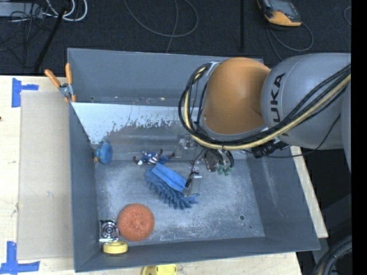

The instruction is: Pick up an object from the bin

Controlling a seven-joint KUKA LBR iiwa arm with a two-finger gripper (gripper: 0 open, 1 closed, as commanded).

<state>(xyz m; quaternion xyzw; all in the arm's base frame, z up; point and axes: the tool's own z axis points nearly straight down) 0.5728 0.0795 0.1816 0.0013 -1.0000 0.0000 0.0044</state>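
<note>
My gripper [195, 175] hangs below the arm's orange cover, just right of the bin's middle. Its tip sits right above the right end of a blue brush [167, 183], which lies slanted on the bin floor with its bristles pointing to the front. Whether the tip touches the brush I cannot tell. A small dark and blue toy-like piece [148, 157] lies just behind the brush, near the back wall.
A round orange-red scouring pad [136, 221] rests in the front left corner, with a small yellow and silver tape measure [112, 238] beside it. A small blue round thing [104, 152] leans against the left wall. The arm covers the bin's back right.
</note>
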